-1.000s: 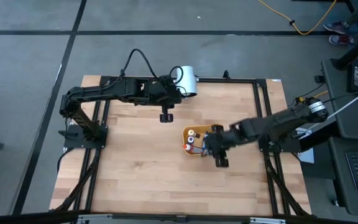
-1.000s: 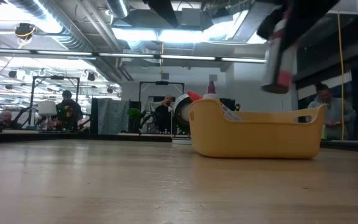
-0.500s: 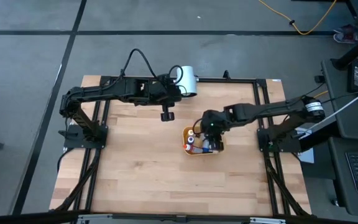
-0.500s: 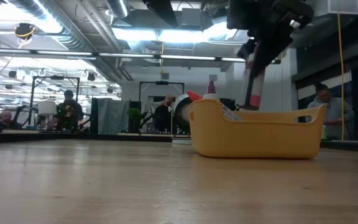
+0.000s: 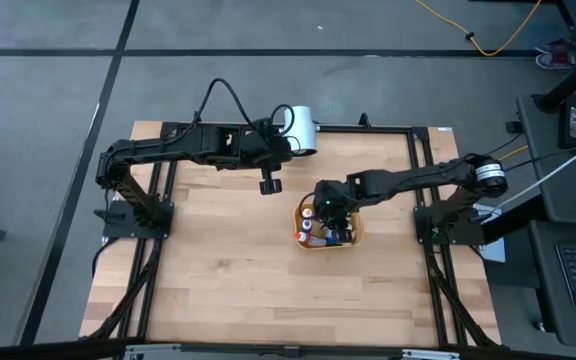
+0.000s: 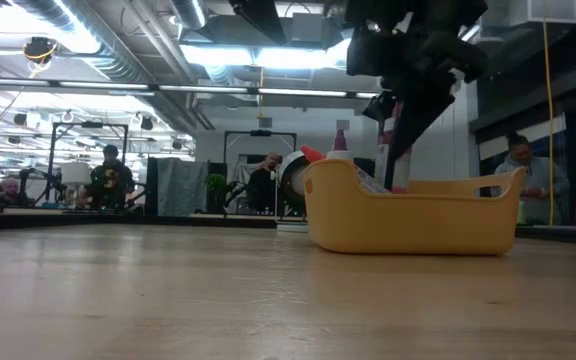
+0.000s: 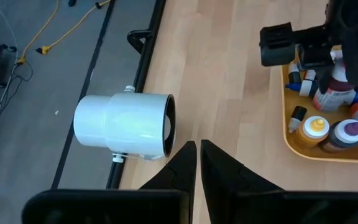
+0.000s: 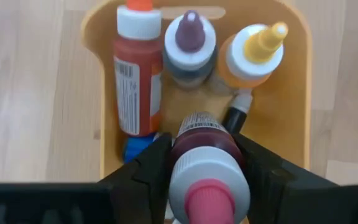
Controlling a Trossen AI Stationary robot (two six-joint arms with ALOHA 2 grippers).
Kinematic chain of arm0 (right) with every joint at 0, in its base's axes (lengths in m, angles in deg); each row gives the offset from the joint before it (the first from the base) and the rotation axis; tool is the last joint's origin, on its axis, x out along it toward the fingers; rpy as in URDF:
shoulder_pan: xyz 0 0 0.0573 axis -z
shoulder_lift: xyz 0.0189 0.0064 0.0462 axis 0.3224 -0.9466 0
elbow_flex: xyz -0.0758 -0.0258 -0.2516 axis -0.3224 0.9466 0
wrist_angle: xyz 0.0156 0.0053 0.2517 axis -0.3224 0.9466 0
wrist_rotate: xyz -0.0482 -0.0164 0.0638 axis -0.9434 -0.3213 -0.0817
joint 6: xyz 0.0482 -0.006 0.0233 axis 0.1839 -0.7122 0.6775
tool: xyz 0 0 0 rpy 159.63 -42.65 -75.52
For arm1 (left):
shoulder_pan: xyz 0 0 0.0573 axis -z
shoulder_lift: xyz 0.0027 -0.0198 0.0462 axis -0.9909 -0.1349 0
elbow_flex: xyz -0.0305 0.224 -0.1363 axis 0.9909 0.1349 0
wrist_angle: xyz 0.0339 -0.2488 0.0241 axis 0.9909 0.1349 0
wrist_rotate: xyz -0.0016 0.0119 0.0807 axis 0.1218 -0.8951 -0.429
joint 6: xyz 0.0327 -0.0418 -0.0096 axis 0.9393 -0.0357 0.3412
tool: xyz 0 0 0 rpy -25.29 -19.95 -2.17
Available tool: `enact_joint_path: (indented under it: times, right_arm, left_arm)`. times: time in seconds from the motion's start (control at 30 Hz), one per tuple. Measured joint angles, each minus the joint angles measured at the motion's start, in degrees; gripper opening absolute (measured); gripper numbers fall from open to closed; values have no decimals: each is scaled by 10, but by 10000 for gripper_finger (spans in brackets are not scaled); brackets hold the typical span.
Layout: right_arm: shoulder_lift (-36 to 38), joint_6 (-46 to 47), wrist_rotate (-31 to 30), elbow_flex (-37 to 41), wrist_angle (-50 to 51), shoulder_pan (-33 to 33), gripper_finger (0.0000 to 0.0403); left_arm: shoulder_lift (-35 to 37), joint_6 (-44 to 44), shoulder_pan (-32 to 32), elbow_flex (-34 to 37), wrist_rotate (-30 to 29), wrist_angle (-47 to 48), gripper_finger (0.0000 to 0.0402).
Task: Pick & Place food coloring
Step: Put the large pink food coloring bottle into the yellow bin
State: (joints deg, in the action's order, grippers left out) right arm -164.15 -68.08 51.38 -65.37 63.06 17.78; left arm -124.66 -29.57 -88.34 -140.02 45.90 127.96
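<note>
A yellow tray [image 5: 352, 240] sits mid-table with several food coloring bottles in it: a red one [image 8: 135, 68], a purple-tipped one [image 8: 190, 46], an orange-yellow one [image 8: 253, 56] and a small black one [image 8: 236, 112]. Over the tray, my right gripper [image 5: 330, 205] is shut on a dark red food coloring bottle [image 8: 207, 162] with a white collar and pink cap. My left gripper [image 7: 197, 149] hangs shut and holding nothing above the table's far part, close to the big white cylinder [image 7: 126, 127]. My right gripper pinches the dark red bottle's body [image 8: 197, 134], just below the white collar, between its two fingers [image 8: 151, 165]. It comes from above, slanting down. The bottle is cap-up and a little tilted, and its lower end [image 6: 400, 178] dips behind the tray's rim. Whether it touches the tray floor is hidden.
The white cylinder [image 5: 301, 130] lies on its side at the table's far edge. A black frame rail [image 5: 368, 128] runs around the table. Bare wood lies on the near and left parts. People stand in the room beyond the table.
My right gripper has carried the dark red bottle from beside the tray's near right corner toward the far and left, over the tray, and gone down. The bottle's lower end, earlier well above the rim, now sits behind it. The left arm has stayed put.
</note>
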Motion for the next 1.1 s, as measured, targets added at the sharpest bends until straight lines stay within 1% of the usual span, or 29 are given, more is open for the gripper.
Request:
enact_joint_path:
  times: [0.2, 0.53, 0.77, 0.87, 1.1]
  right_arm:
    - [-11, -3, 0, 0, -16, 3, 151]
    - [-55, -14, 4, 0, -34, 3, 153]
    - [-63, -8, 4, 0, -39, 3, 155]
    - [-63, 0, 4, 0, -45, 3, 165]
    - [-61, 2, 4, -1, -54, 3, 208]
  left_arm:
    - [0, -2, 0, 0, 0, 0, 20]
    - [0, 0, 0, 0, 0, 0, 20]
    - [0, 1, 0, 0, 0, 0, 20]
    - [0, 2, 0, 0, 0, 0, 20]
    - [0, 3, 0, 0, 1, 4, 20]
